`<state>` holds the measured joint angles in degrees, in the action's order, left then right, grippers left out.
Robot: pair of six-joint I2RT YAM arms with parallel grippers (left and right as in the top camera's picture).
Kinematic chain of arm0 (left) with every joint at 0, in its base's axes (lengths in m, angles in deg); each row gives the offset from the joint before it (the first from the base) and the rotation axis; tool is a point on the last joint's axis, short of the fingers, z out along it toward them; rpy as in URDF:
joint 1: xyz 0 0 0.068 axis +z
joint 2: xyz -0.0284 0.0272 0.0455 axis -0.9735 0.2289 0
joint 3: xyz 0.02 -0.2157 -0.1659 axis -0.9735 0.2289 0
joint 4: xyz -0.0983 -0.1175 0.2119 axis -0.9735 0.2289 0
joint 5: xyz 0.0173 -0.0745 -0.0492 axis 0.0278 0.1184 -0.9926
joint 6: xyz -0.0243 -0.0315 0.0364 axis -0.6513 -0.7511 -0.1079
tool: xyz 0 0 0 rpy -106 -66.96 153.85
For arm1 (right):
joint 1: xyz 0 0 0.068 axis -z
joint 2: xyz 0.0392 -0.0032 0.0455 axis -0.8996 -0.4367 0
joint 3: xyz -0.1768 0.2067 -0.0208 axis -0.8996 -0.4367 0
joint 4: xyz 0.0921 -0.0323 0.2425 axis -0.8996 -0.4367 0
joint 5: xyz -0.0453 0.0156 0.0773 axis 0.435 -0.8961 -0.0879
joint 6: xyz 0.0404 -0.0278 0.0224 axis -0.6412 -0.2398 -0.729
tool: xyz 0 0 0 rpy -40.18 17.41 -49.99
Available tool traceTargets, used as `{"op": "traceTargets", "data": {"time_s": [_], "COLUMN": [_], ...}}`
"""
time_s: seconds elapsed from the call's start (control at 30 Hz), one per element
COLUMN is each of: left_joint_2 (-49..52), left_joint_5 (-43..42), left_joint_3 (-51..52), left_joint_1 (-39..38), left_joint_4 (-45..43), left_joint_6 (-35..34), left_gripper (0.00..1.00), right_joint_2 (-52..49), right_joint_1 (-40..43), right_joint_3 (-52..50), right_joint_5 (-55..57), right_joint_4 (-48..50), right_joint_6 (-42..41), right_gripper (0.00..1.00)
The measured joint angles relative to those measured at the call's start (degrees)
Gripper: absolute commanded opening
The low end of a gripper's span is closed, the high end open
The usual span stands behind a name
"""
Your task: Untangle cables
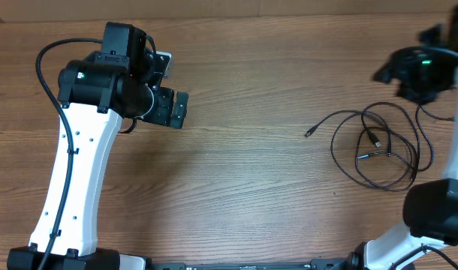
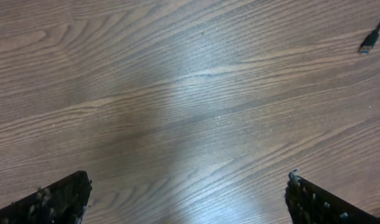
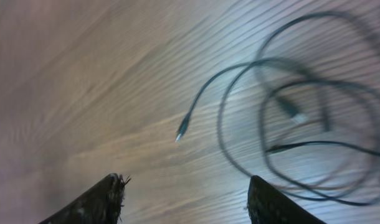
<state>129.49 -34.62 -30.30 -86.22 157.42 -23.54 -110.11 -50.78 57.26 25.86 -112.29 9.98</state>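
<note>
You have the cables (image 1: 379,146) lying on the right part of the table (image 1: 244,187), a few thin black cords in loose loops that cross over one another. One cord runs out of the loops to the left and ends in a small plug (image 1: 308,133), flat on the wood. A second plug (image 1: 375,140) lies inside the loops. Your left gripper (image 2: 187,202) is over the left side, well apart from the cords, its fingers spread wide with only wood grain between them. Its wrist camera catches just the small plug near the top right corner. Your right gripper (image 3: 187,199) hangs above the table near the loops, fingers also spread and pinching nothing, with the small plug ahead of them. That wrist view is blurred, so you cannot tell from it how the cords cross.
</note>
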Motion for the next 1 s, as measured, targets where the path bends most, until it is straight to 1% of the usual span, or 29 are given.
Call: {"op": "traceTargets", "data": {"time_s": [0.13,0.33,0.47,0.63,0.73,0.9,0.93,1.0], "left_joint_2": [0.0,0.0,0.0,0.0,0.0,0.0,0.0,0.0], "left_joint_5": [0.0,0.0,0.0,0.0,0.0,0.0,0.0,0.0], "left_joint_3": [0.02,0.02,0.02,0.02,0.02,0.02,0.02,0.02], "left_joint_1": [0.0,0.0,0.0,0.0,0.0,0.0,0.0,0.0], "left_joint_4": [-0.09,-0.11,-0.13,-0.2,-0.26,-0.22,-0.22,-0.22], "left_joint_6": [0.0,0.0,0.0,0.0,0.0,0.0,0.0,0.0], "left_gripper": [1.0,0.99,1.0,1.0,1.0,1.0,1.0,1.0], "right_joint_2": [0.15,0.13,0.13,0.09,0.2,0.2,0.2,0.2], "right_joint_1": [-6.71,-16.7,-20.59,-22.58,-22.58,-22.58,-22.58,-22.58], "right_joint_3": [-8.33,-23.02,-30.4,-38.49,-42.34,-46.95,-47.32,-48.54], "right_joint_5": [1.51,6.29,10.23,15.32,16.5,17.38,17.46,17.51], "right_joint_4": [6.97,18.84,25.16,34.47,42.36,48.83,49.35,50.88], "right_joint_6": [-3.82,-13.09,-19.54,-27.23,-29.29,-31.87,-32.22,-33.22], "right_gripper": [0.65,0.64,0.64,0.65,0.65,0.64,0.63,0.55]}}
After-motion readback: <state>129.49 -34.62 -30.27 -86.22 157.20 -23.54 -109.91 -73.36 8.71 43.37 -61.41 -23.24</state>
